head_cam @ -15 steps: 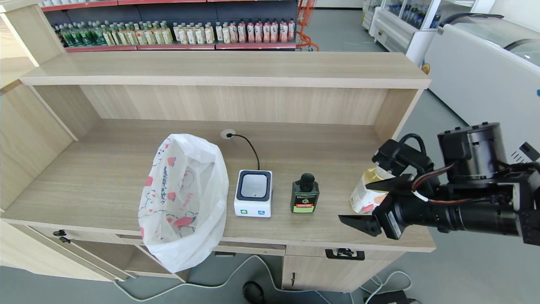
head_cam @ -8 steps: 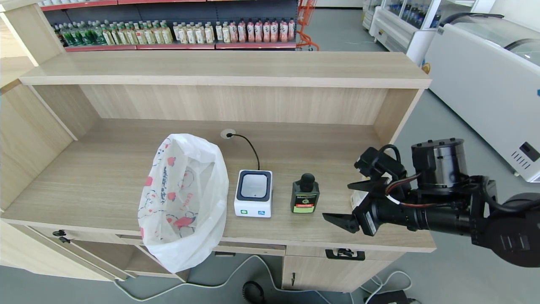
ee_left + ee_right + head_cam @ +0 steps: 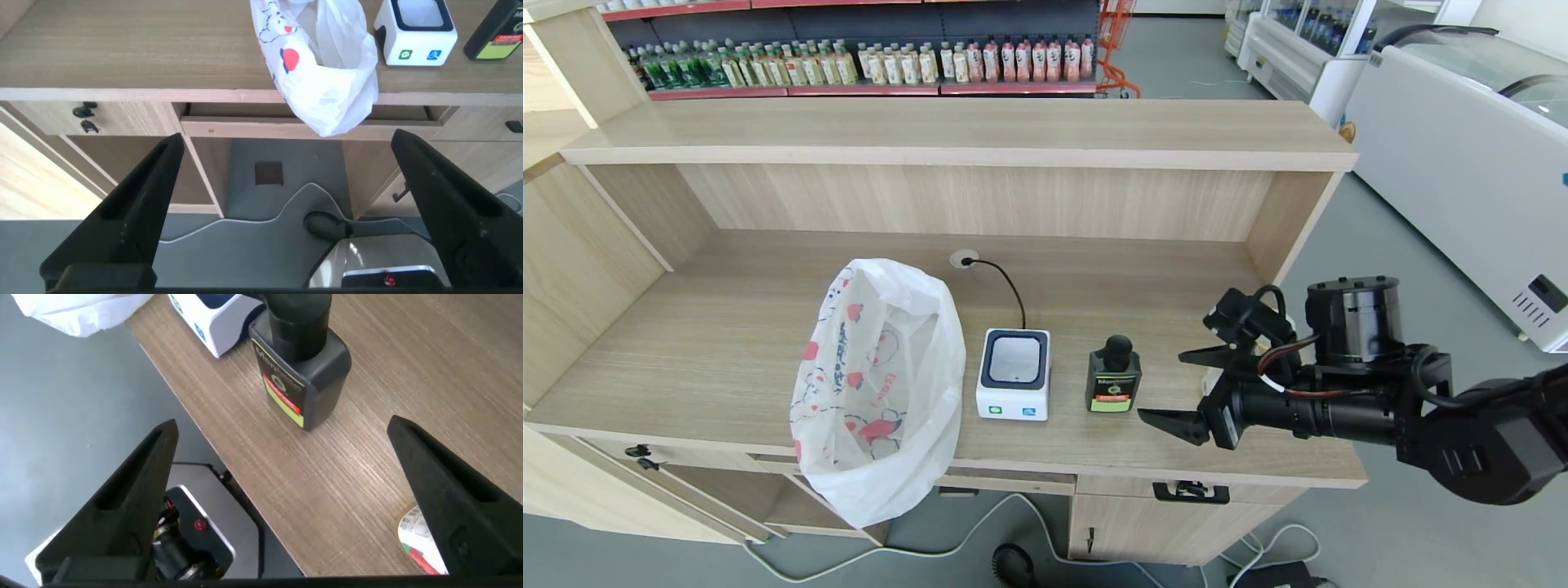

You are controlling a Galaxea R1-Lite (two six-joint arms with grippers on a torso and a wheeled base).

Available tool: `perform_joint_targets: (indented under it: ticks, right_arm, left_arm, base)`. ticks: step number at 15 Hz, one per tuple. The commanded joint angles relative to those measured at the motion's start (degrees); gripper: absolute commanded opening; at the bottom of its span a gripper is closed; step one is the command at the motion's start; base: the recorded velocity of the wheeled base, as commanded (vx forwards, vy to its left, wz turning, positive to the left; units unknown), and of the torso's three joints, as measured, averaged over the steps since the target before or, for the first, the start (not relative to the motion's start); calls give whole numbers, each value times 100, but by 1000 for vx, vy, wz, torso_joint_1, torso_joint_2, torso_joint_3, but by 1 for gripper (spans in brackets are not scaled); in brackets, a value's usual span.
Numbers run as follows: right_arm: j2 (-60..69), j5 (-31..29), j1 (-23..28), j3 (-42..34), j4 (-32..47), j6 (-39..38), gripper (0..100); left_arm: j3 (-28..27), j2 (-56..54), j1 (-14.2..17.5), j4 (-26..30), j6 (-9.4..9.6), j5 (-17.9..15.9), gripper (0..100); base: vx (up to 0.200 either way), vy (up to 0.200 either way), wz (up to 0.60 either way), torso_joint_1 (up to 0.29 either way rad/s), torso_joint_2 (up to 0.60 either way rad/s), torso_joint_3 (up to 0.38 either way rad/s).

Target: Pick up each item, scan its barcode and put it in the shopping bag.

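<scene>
- Pale wood-grain table is seen carrying the task's things in a row near its front edge, and it is closed in by a raised back wall and side walls.
- A white plastic shopping bag with red print is set at the left end of the row. Its mouth is held open upward and its lower part is draped over the front edge, probably so that items can be dropped in from above.
- A white box-shaped barcode scanner with a dark-framed window is placed just beside the bag, window upward, and its cable is led to a hole at the back.
- A squat dark bottle with a black cap and a green and red label is stood upright to the right of the scanner, apart from it.
- The right end effector is slanted downward near the bottle. Its fingers are spread wide, nothing is gripped, and the gap is turned toward the bottle, which suggests a side grasp.
- A pale-labelled jar is partly hidden behind that end effector.
- The left end effector is held below the table's front edge, spread wide and empty.
- Bare table is left behind the row. The front edge is close, so a nudged bottle could be tipped off.
</scene>
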State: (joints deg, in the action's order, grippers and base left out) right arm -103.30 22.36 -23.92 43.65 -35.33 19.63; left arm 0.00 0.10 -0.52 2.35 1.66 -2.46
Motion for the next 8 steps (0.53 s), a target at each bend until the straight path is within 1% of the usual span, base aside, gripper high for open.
perform_joint_targets:
  ticks: [1, 2, 3, 4, 6, 8]
  right_arm:
    - [-217, 137, 54, 91, -53, 24, 100]
    - [-322, 357, 71, 178, -71, 59, 100]
    - [-322, 357, 71, 178, -71, 59, 100]
    - [-498, 629, 159, 319, -185, 164, 100]
    - [-665, 840, 168, 425, -343, 173, 100]
    - [-849, 911, 221, 556, -449, 191, 100]
  left_arm:
    - [0, -1, 0, 2, 1, 0, 100]
    - [0, -1, 0, 2, 1, 0, 100]
    - [0, -1, 0, 2, 1, 0, 100]
    - [0, -1, 0, 2, 1, 0, 100]
    - [0, -1, 0, 2, 1, 0, 100]
    - [0, -1, 0, 2, 1, 0, 100]
  base:
    - [0, 0, 0, 0, 0, 0]
    - [0, 0, 0, 0, 0, 0]
    - [0, 0, 0, 0, 0, 0]
    - [0, 0, 0, 0, 0, 0]
    - [0, 0, 0, 0, 0, 0]
    - [0, 0, 0, 0, 0, 0]
